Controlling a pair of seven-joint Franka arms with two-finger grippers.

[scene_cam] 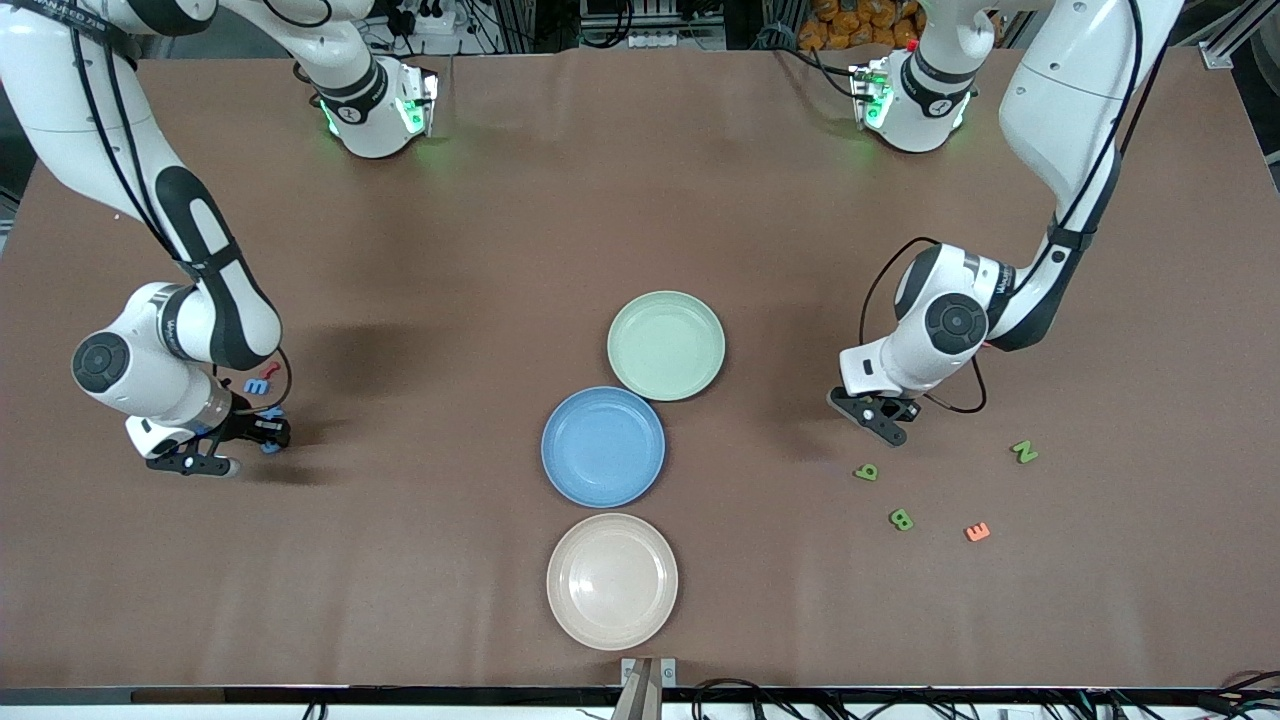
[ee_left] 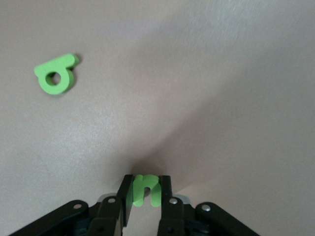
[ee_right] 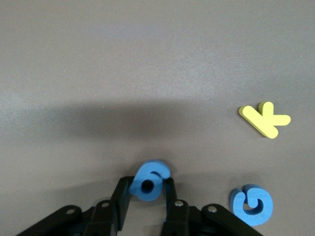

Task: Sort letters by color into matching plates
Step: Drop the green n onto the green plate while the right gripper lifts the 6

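Nearest the front camera lies the cream plate (scene_cam: 612, 581), at the six o'clock end of a short chain of three plates on the brown tabletop (scene_cam: 420, 560); the blue plate (scene_cam: 603, 446) sits just farther off, and the mint green plate (scene_cam: 666, 345) comes next, toward one o'clock from the blue one, its rim touching the blue rim. All three dishes are bare. Toward the left arm's end of the tabletop lie four loose pieces: an orange E (scene_cam: 977, 532), a green B (scene_cam: 901, 519) beside it, a green 9 (scene_cam: 866, 471) at about eleven o'clock from the B, and a green N (scene_cam: 1024, 452) farther toward that end. The left gripper (scene_cam: 880, 418) is low over the tabletop just at eleven o'clock from the 9, and in the left wrist view its jaws are clamped on a small green letter (ee_left: 145, 190) with two prongs; the same view shows the green 9 (ee_left: 56, 74) lying flat and well apart from it. At the right arm's end, the right gripper (scene_cam: 232, 448) is down at the tabletop, its jaws closing on a blue 6 (ee_right: 150, 180). Beside it in the right wrist view lie a blue G (ee_right: 251, 205) and a yellow K (ee_right: 265, 119). A blue m (scene_cam: 258, 385) rests just at twelve o'clock from that gripper.
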